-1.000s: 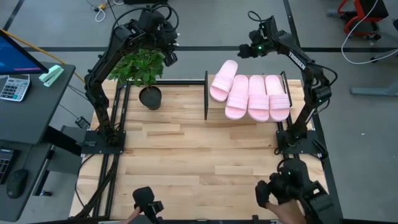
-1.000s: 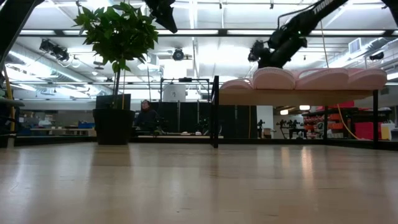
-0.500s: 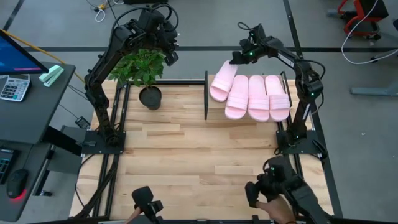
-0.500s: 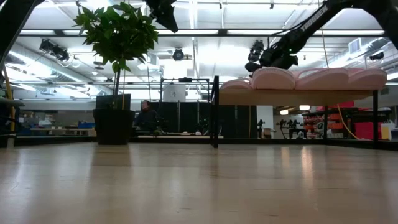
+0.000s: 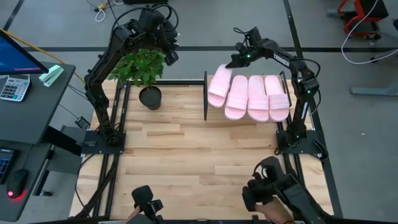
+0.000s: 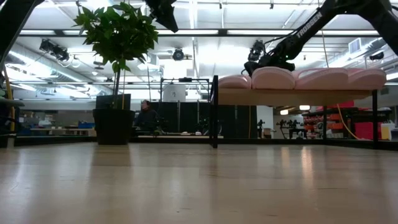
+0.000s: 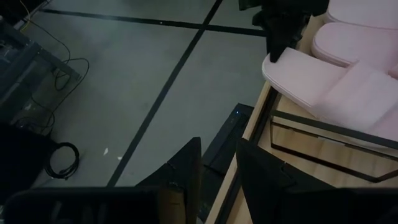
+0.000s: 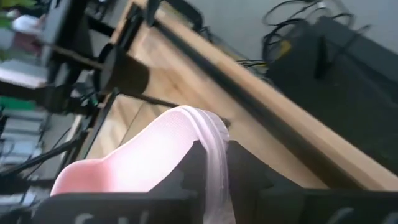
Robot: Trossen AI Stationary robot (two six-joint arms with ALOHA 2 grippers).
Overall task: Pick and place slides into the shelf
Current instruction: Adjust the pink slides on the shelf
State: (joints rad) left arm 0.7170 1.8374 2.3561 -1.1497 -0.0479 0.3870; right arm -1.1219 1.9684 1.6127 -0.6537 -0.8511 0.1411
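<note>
Up on the shelf lay all four slides, side by side. The right gripper had reached to the far end of the leftmost slide, which sat askew, and its fingers were pinched on that slide's thin edge, the pink foam caught between them. The left gripper hung high above the plant, well apart from the shelf, its fingers nearly together with only a narrow gap and nothing in them.
</note>
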